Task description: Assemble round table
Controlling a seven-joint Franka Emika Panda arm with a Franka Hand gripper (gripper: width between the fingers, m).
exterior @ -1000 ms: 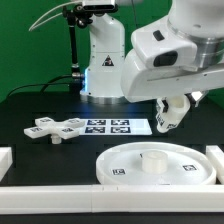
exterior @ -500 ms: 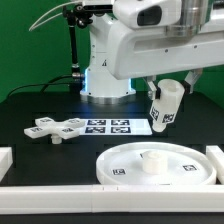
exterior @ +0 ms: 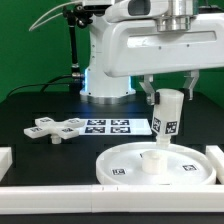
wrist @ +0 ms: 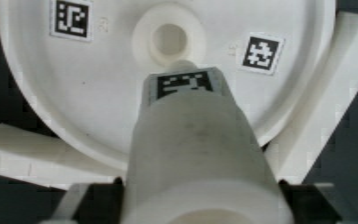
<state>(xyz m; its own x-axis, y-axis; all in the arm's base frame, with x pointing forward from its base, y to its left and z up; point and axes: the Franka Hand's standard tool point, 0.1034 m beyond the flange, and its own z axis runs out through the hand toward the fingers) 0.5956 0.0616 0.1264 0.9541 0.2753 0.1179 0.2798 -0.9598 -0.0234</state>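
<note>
Post now upright over the disc, no longer tilted, tight between the jaws.

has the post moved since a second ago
Yes. The post has turned from tilted to upright and come from beside the marker board's end toward the disc, now hanging above its hub.

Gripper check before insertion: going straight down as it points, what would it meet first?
The gripper holds the post, whose end would likely land on the hub of the disc, or just beside it; depth is unclear.
</note>
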